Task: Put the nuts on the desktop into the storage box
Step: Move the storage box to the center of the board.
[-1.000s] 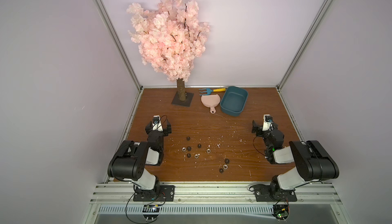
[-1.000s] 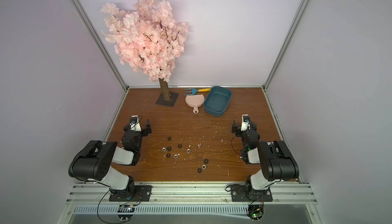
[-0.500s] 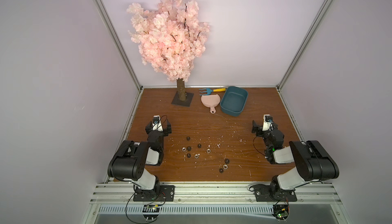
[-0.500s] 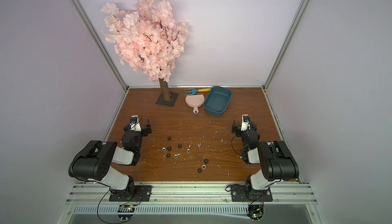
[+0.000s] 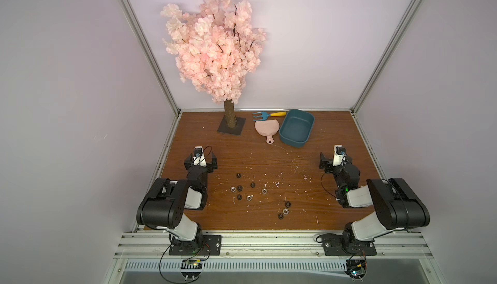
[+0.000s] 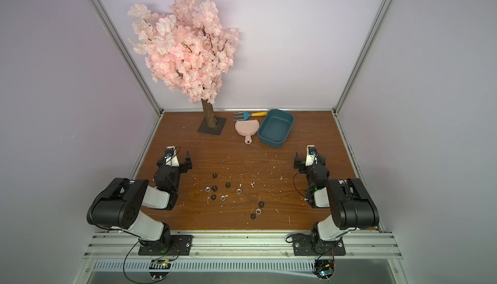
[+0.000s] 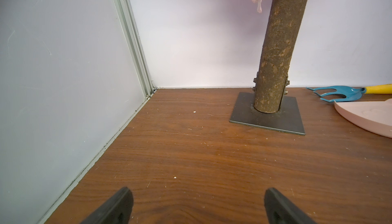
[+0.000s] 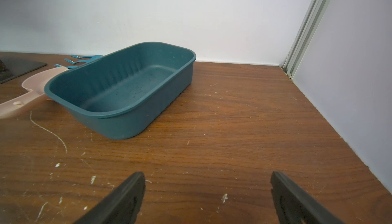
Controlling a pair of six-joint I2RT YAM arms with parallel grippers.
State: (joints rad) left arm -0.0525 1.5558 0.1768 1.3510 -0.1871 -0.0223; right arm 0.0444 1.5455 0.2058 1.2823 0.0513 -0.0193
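Several small black and silver nuts (image 5: 249,197) (image 6: 222,197) lie scattered on the brown desktop (image 5: 269,156), in the near middle between the two arms. The teal storage box (image 5: 291,142) (image 6: 271,142) (image 8: 118,85) stands empty at the back, right of centre. My left gripper (image 5: 201,157) (image 6: 176,160) (image 7: 198,195) hovers low at the left, open, with only bare board between its fingers. At the right, my right gripper (image 5: 336,159) (image 6: 309,159) (image 8: 207,178) is open too, empty, facing the box from a short distance. Neither wrist view shows any nut.
A pink blossom tree (image 5: 215,48) stands on a dark square base (image 5: 231,129) at the back left. A pink dustpan (image 5: 266,129) and a blue rake with a yellow handle (image 5: 265,115) lie beside the box. Walls close in on three sides.
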